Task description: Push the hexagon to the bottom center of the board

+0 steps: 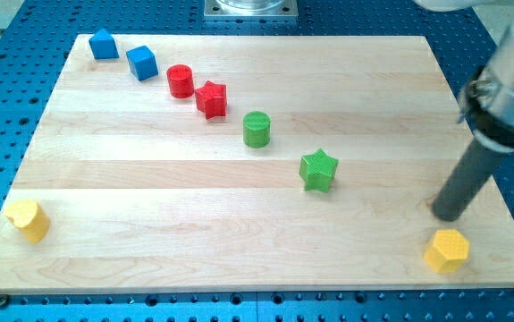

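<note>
The yellow hexagon (445,250) sits near the board's bottom right corner. My tip (449,215) rests on the board just above the hexagon, a small gap from its upper edge. The dark rod rises from there toward the view's upper right.
A wooden board (149,233) on a blue perforated table. A yellow heart-like block (28,219) at bottom left. A blue house-shaped block (104,44), blue cube (141,63), red cylinder (181,81), red star (211,98), green cylinder (257,130) and green star (318,170) run diagonally from top left.
</note>
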